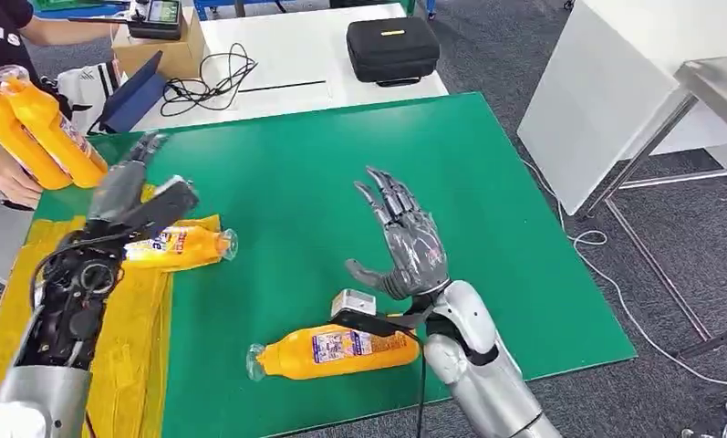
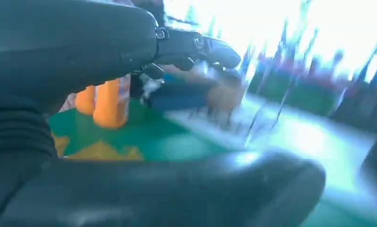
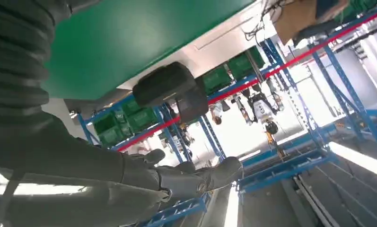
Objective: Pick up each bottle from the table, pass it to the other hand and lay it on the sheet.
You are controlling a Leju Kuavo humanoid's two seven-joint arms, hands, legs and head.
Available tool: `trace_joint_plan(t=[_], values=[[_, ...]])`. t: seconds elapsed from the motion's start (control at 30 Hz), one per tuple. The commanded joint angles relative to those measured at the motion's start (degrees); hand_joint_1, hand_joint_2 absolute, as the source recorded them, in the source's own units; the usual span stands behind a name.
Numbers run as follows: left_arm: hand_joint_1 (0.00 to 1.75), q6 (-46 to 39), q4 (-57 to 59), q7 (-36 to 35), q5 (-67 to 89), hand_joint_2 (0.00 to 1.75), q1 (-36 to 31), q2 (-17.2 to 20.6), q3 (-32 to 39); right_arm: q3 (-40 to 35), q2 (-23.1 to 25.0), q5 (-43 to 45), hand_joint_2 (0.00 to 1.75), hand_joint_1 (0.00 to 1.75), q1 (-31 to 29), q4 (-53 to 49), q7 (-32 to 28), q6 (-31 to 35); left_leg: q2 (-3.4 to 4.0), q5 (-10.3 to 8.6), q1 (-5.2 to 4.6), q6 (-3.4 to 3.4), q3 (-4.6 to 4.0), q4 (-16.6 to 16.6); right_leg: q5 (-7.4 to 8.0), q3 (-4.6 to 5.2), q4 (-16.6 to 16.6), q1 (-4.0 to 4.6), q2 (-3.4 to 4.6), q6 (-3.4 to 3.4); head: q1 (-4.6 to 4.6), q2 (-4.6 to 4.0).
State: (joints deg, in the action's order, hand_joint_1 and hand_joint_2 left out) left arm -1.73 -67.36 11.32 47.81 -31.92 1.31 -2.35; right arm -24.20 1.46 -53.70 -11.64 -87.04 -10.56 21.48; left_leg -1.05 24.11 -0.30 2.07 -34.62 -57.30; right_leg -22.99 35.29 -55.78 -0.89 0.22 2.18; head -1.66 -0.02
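Right robot hand (image 1: pixel 403 245) raised over green worktop (image 1: pixel 323 182), fingers spread, palm empty; left robot hand (image 1: pixel 133 187) above yellow sheet (image 1: pixel 131 365), fingers apart, holding nothing. One orange bottle (image 1: pixel 337 352) on its side on worktop, just beside right wrist, clear cap toward sheet. Second bottle (image 1: pixel 179 247) lying at sheet's edge, partly under left robot hand. Person's hand (image 1: pixel 13 182) at far left with two more bottles (image 1: pixel 31 128). Black case (image 1: pixel 392 47) on white table behind
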Motion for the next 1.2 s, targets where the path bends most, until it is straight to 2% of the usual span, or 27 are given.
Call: trace_joint_plan(t=[0.03,0.1,0.33,0.47,0.57,0.6,0.73,0.93,1.03,1.1,1.17,1.2], values=[[0.0,0.46,-17.23,3.12,-10.38,1.75,8.63,0.97,6.56,-2.93,-4.59,-3.72,1.75,0.0,1.25,0.29,2.74,-6.32,0.21,0.13,0.04,-0.1,0.23,0.01,-0.09,-0.19,0.03,0.05,0.11,-0.08,0.0,0.0],[0.0,0.74,-16.18,4.39,-12.28,1.75,9.21,1.06,5.99,-3.65,-5.7,-4.61,1.75,0.0,2.13,0.02,3.78,-8.93,0.12,0.11,0.07,-0.11,0.23,0.01,-0.08,-0.23,0.08,0.09,0.06,-0.09,0.0,0.0],[0.0,0.64,-15.84,4.61,-12.5,1.75,9.26,1.05,5.64,-3.55,-6.08,-4.62,1.75,0.0,2.78,-0.54,3.72,-8.78,0.07,0.11,0.06,-0.1,0.17,-0.02,-0.09,-0.18,0.01,0.07,0.03,-0.1,0.0,0.0],[0.0,1.3,-14.6,4.58,-14.59,1.75,9.53,0.96,5.27,-5.26,-8.1,-4.64,1.75,0.0,3.44,-1.25,4.66,-13.98,0.05,0.16,0.09,-0.12,0.27,-0.03,-0.14,-0.29,0.02,0.11,-0.01,-0.12,-0.02,0.0],[0.0,1.02,-12.19,4.98,-15.48,1.75,9.78,0.88,5.06,-7.08,-10.36,-8.85,1.75,0.0,5.56,-1.98,8.01,-15.82,0.0,0.16,0.09,-0.13,0.39,0.05,-0.16,-0.43,0.1,0.11,-0.06,-0.13,-0.02,0.0],[0.0,0.8,-11.46,5.01,-14.99,1.75,9.6,0.91,4.71,-7.61,-11.27,-10.29,1.75,0.0,6.0,-2.25,8.97,-16.57,-0.09,0.03,0.02,-0.05,0.16,0.07,-0.06,-0.18,0.08,0.03,-0.09,-0.06,-0.02,0.0],[0.0,0.97,-8.87,5.2,-15.45,1.75,7.81,2.14,3.42,-8.75,-15.53,-5.93,1.75,0.0,4.7,-3.24,7.47,-21.38,-0.12,0.06,0.02,-0.07,0.17,0.01,-0.11,-0.22,0.03,0.03,-0.14,-0.07,-0.02,0.0],[0.0,1.32,-8.07,5.2,-16.5,1.75,7.37,2.69,3.53,-9.37,-16.89,-1.71,1.75,0.0,2.63,-2.34,4.86,-23.53,-0.02,0.08,0.05,-0.11,0.2,-0.02,-0.07,-0.22,0.04,0.06,-0.07,-0.1,-0.02,0.0],[0.0,1.43,-6.86,5.2,-16.95,1.75,7.22,3.01,3.37,-8.97,-18.15,1.25,1.75,0.0,3.01,-3.72,3.65,-22.42,-0.05,0.04,0.03,-0.08,0.12,0.0,-0.05,-0.13,0.03,0.04,-0.06,-0.09,0.0,0.0],[0.0,1.18,-6.32,5.29,-17.12,1.75,7.39,3.03,3.35,-7.46,-17.49,1.16,1.75,0.0,4.22,-6.12,2.22,-16.33,0.0,0.15,0.07,-0.14,0.3,-0.04,-0.14,-0.31,0.0,0.1,-0.07,-0.14,0.0,0.0],[0.0,0.97,-5.98,5.49,-17.24,1.75,7.48,2.93,3.32,-6.78,-17.23,1.6,1.75,0.0,5.09,-8.73,2.63,-15.56,-0.03,0.16,0.06,-0.13,0.28,-0.05,-0.16,-0.3,0.0,0.09,-0.09,-0.12,0.0,0.0],[0.0,0.84,-5.79,5.52,-17.23,1.75,7.53,2.79,3.32,-5.17,-16.3,0.14,1.75,0.0,6.03,-10.13,1.8,-10.25,-0.06,0.08,0.01,-0.08,0.16,-0.01,-0.1,-0.16,0.0,0.03,-0.09,-0.08,0.0,0.0]])
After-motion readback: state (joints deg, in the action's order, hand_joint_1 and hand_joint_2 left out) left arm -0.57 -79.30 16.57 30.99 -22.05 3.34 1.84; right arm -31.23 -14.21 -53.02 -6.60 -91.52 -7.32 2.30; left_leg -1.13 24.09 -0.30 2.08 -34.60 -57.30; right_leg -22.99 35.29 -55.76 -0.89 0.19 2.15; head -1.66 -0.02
